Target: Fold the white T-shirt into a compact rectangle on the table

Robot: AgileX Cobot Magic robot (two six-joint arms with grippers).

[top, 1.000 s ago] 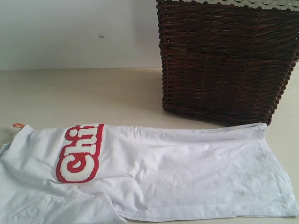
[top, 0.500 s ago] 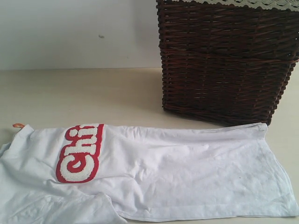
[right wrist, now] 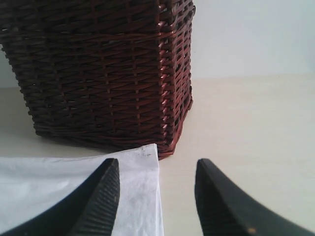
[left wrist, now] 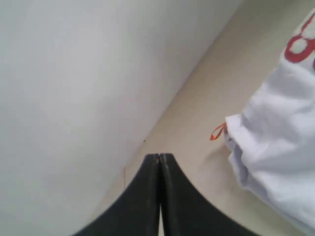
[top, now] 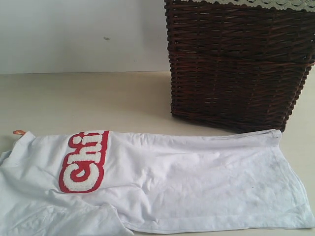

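Note:
The white T-shirt (top: 167, 182) lies flat across the front of the table (top: 88, 98), its red-outlined fuzzy lettering (top: 84, 162) at the left and a small orange tag (top: 19, 132) at its far left corner. Neither gripper shows in the exterior view. My left gripper (left wrist: 160, 156) is shut and empty, hovering over bare table near the shirt's tagged corner (left wrist: 231, 129). My right gripper (right wrist: 156, 167) is open, one finger over the shirt's hem corner (right wrist: 145, 162) and the other over bare table, holding nothing.
A dark wicker basket (top: 238, 64) with a lace-edged liner stands at the back right, close behind the shirt's right end. A pale wall (top: 78, 34) runs behind the table. Bare table lies to the left of the basket.

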